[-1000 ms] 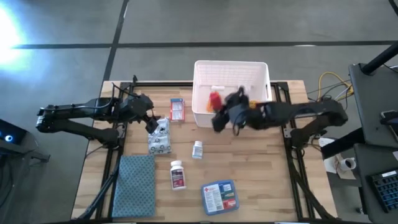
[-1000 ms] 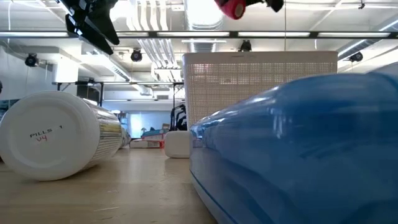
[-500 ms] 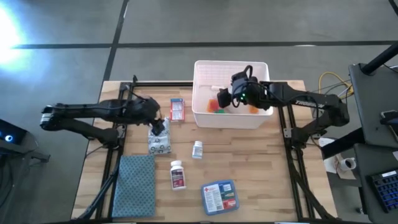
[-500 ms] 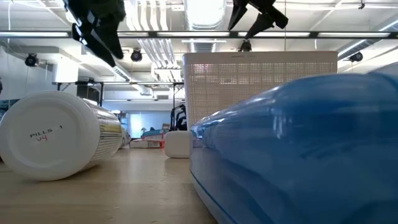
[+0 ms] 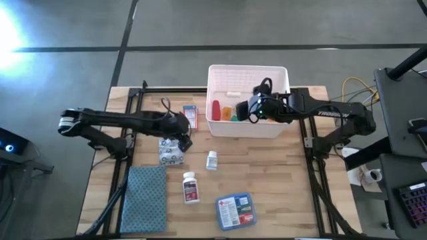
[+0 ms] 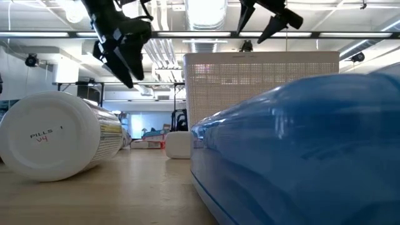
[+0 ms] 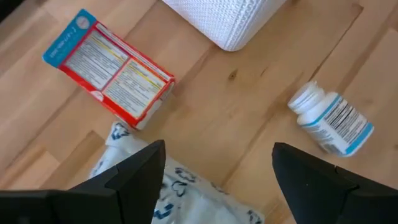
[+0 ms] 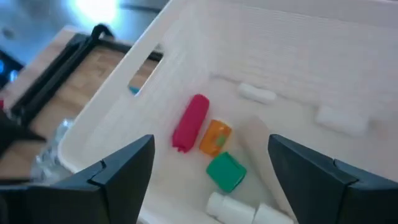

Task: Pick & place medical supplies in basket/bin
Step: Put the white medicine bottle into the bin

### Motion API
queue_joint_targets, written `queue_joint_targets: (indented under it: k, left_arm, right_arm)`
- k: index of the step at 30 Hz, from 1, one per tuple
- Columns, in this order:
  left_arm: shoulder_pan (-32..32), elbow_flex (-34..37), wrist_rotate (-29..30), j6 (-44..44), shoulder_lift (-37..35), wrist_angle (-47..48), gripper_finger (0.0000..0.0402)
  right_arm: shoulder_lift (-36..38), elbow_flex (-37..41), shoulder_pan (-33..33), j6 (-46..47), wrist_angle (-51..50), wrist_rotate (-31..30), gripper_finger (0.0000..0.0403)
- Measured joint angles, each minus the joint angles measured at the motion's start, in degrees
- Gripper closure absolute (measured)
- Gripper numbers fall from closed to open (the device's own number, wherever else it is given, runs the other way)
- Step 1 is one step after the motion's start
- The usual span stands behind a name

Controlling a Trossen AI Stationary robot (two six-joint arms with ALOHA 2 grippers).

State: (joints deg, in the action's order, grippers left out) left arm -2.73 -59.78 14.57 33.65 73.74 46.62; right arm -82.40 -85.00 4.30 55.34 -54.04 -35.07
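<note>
1. Left gripper is spread open, empty, over the crinkly silvery packet beside the red-white box. I'd move on past it toward the small white bottle.
2. Right gripper hangs released over the white bin.
3. The right wrist view clearly shows the red tube, orange vial and green cap inside.

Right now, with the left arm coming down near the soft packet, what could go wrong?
1. The open left hand hangs above the patterned soft packet, close to the red-white box; it might knock the box.
2. The small white bottle looks round and may slip when pinched.
3. The open right hand is over the bin; withdrawing low could catch its wall.
</note>
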Motion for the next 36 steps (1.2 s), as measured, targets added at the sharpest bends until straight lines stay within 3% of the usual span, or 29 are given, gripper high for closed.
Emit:
queue_joint_targets:
  k: [6,12,21,28,31,36]
  left_arm:
    - [6.4,-2.4,2.4,9.4,2.8,-0.3,0.0138]
    - [15.3,-3.1,8.4,17.8,4.9,-1.0,0.0142]
    - [20.1,-3.0,9.6,32.1,10.2,-6.3,0.0142]
    - [19.9,-3.6,9.6,38.3,19.3,-14.4,0.0142]
    - [19.9,-6.6,7.3,41.9,24.3,-14.2,0.0142]
    - [19.6,-16.8,7.2,40.1,31.4,-11.7,0.0142]
  right_arm:
    - [0.2,0.0,-2.8,14.7,-4.6,2.0,0.0097]
    - [0.3,0.0,-5.8,19.8,-10.3,3.0,0.0097]
    - [3.2,-4.3,-6.0,7.9,-13.4,-8.2,0.0096]
    - [6.6,-6.9,-5.9,-1.6,-13.5,-8.8,0.0096]
    - [8.2,-6.9,-5.9,-4.8,-13.6,-9.2,0.0096]
    - [10.0,-6.8,-5.9,-7.9,-14.5,-10.3,0.0096]
